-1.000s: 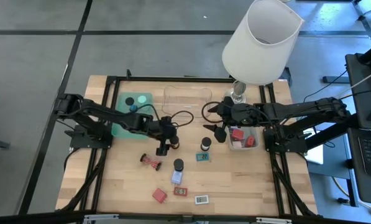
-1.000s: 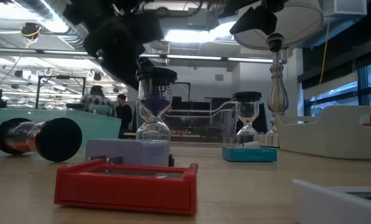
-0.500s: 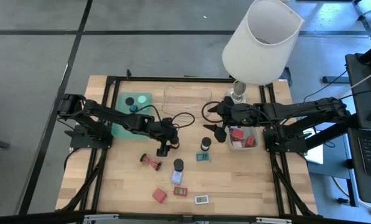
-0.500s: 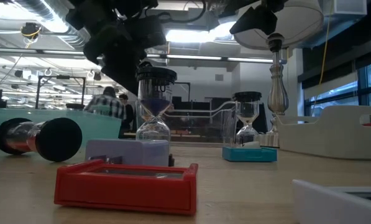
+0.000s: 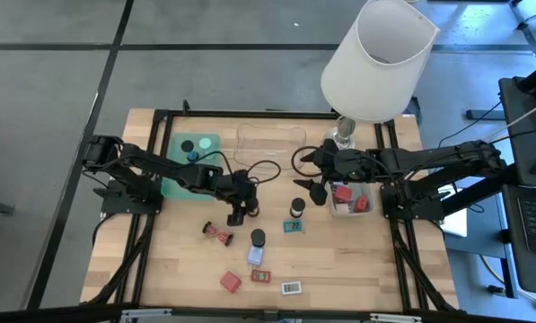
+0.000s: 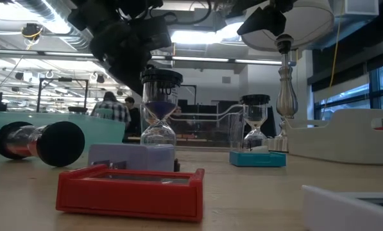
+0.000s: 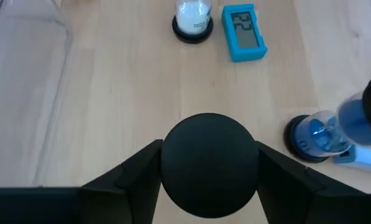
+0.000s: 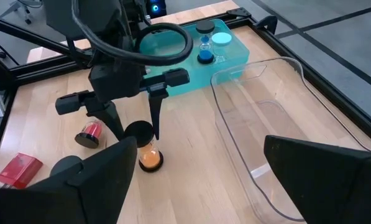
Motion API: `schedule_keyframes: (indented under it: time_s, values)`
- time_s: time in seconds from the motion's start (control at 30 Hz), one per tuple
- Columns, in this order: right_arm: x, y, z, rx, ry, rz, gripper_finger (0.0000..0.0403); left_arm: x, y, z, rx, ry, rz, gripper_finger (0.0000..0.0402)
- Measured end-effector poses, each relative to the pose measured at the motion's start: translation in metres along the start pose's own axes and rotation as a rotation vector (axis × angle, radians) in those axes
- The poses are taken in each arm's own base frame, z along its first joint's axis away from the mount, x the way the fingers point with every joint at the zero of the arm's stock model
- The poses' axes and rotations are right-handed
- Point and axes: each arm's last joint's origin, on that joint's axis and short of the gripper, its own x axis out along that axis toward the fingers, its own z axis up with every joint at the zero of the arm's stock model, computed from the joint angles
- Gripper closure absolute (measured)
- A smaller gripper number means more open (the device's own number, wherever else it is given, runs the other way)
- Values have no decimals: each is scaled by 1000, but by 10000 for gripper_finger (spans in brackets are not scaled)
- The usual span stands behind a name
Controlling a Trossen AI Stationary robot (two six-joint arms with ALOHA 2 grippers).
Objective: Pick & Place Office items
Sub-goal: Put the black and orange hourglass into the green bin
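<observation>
My left gripper [image 5: 236, 212] is over the middle of the table, shut on an hourglass with orange sand [image 8: 149, 157] and black caps. The hourglass stands upright; whether its base rests on the wood I cannot tell. My right gripper [image 5: 317, 190] is open and empty beside the grey tray [image 5: 350, 208]. Loose on the table are a red-sand hourglass lying on its side [image 5: 218, 233], a blue-sand hourglass [image 5: 258, 238], a white-sand hourglass [image 5: 296, 208], a teal clock [image 5: 293, 227], a red block [image 5: 231, 282] and small flat labelled rectangles [image 5: 291, 288]. My left gripper pinches the hourglass's round black top cap [image 7: 210, 163] between its two fingers, one on each side of the cap. The fingers [image 8: 155, 118] come from above, pointing down. The hourglass stays upright below them.
A green tray [image 5: 180, 160] with small items sits at the far left. A clear tray [image 5: 269, 144] stands at the far middle. The grey tray holds red items. The big white-shaded lamp [image 5: 375, 58] stands at the far right. People show in the room behind [image 6: 111, 109].
My left arm has shifted a little over the hourglass. The things on the table have stayed where they were.
</observation>
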Motion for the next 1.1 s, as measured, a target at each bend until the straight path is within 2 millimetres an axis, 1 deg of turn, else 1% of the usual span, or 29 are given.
schedule_keyframes:
  time_s: [0.13, 0.23, 0.27, 0.4, 0.53, 0.63, 0.77, 0.83, 0.9, 1.1]
  values:
    - [0, 0, 0, 0, 0, 0, 49, -1, 0, 0, -70, -2, -9, 191]
    - [0, 0, 0, 0, 0, 0, 49, -8, 1, 0, -126, 0, 33, 191]
    - [0, 0, 0, 0, -1, 0, 49, -14, 2, 0, -140, 2, 58, 191]
    - [0, 0, 0, 0, -1, -1, 49, -46, 5, 1, -203, -22, 166, 191]
    - [0, -1, 0, 1, -2, -6, 49, -85, 9, -6, -290, -52, 264, 191]
    - [1, -2, 1, 5, -4, -12, 49, -110, 13, -19, -362, -30, 376, 191]
    - [1, -4, 1, 9, -5, -22, 49, -135, 19, -42, -493, 23, 550, 191]
    - [1, -6, 2, 10, -6, -26, 49, -140, 21, -54, -563, 45, 626, 191]
    - [2, -7, 2, 13, -6, -31, 49, -141, 23, -66, -623, 58, 679, 191]
    - [3, -10, 3, 17, -8, -42, 49, -125, 25, -101, -754, 99, 738, 191]
